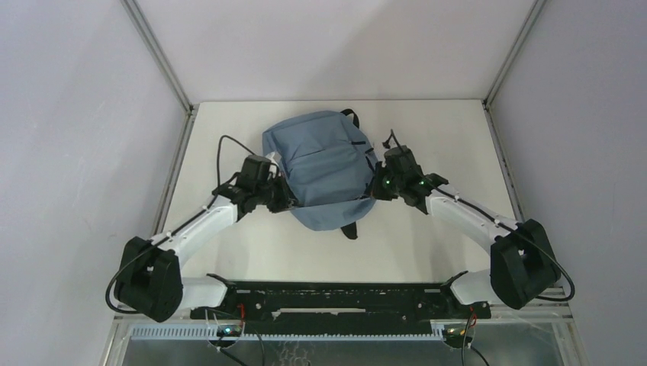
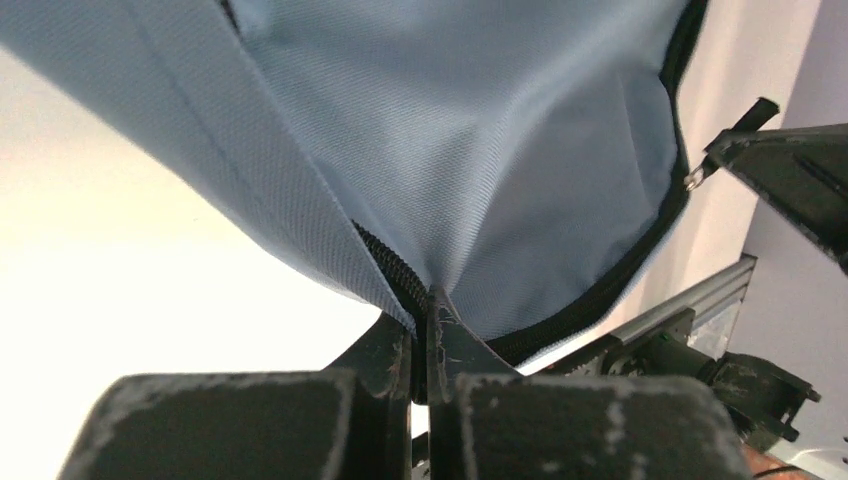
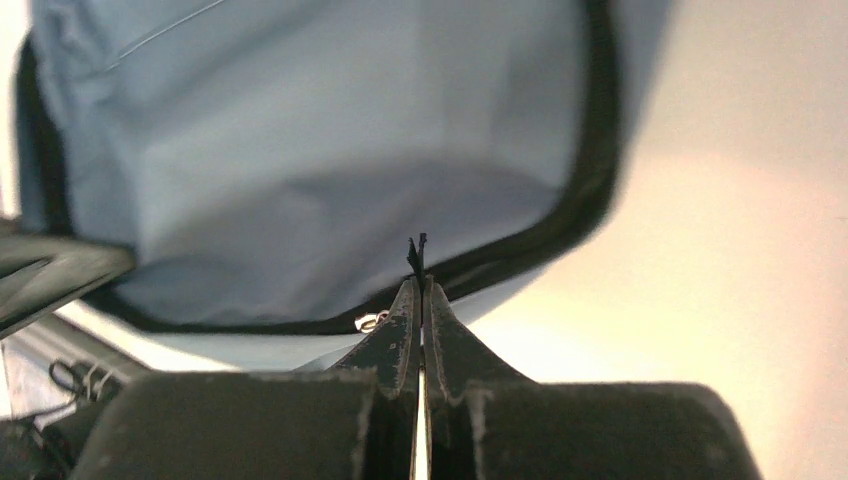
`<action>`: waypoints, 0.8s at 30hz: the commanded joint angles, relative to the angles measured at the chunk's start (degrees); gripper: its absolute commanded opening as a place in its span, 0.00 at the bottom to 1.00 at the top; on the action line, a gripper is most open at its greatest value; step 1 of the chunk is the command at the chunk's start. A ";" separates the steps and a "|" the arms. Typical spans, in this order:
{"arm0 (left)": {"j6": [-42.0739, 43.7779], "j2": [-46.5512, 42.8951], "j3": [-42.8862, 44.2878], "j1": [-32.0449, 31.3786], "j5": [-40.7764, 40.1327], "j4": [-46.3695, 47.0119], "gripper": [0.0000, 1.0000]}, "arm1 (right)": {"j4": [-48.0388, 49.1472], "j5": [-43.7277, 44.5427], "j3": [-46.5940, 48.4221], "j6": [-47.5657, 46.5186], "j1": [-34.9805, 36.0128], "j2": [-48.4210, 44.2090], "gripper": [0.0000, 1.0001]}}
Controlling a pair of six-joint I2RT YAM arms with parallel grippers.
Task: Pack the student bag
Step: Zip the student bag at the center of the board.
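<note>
The student bag [image 1: 320, 164] is a grey-blue backpack lying mid-table, its near edge lifted between both arms. My left gripper [image 1: 288, 204] is at its left near corner. In the left wrist view the left gripper [image 2: 428, 300] is shut on the bag [image 2: 480, 130], pinching fabric beside the black zipper [image 2: 385, 265]. My right gripper [image 1: 374, 189] is at the bag's right side. In the right wrist view the right gripper [image 3: 421, 285] is shut on a thin black zipper pull [image 3: 416, 252], with a silver ring [image 3: 370, 322] beside it, at the bag's zipper edge.
The white table [image 1: 458, 130] is boxed in by pale walls and aluminium posts. Black straps stick out at the bag's far end [image 1: 351, 114] and near end [image 1: 349, 231]. A black rail [image 1: 336, 293] joins the arm bases at the near edge.
</note>
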 commanded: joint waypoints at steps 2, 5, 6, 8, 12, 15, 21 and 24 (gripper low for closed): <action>4.29 -4.52 0.34 6.25 -1.97 -4.77 0.00 | 4.81 2.04 -0.70 -0.11 -5.12 1.32 0.00; 5.41 -6.47 0.15 7.75 -3.28 -5.86 0.00 | 5.89 3.50 -0.70 -0.64 -5.21 1.53 0.00; 5.95 -6.92 0.43 8.14 -4.09 -6.48 0.00 | 6.01 4.57 -0.70 -0.79 -5.29 1.83 0.00; 7.02 -7.57 1.32 8.81 -5.69 -8.28 0.00 | 6.30 7.25 -0.70 -0.83 -6.11 2.69 0.00; 9.79 -8.95 2.85 9.58 -7.00 -9.71 0.00 | 9.04 10.86 -0.70 0.25 -9.31 4.07 0.00; 13.37 -10.11 3.30 9.60 -1.52 -7.17 0.00 | 13.71 7.62 -0.48 0.82 -11.36 5.55 0.00; 20.79 -13.68 8.99 7.94 5.38 -11.08 0.46 | 14.90 -2.55 1.73 -1.03 -9.27 5.59 0.00; 23.46 -14.52 13.67 -1.29 -0.75 -12.65 0.61 | 11.80 -4.59 3.03 -1.48 -7.06 5.69 0.00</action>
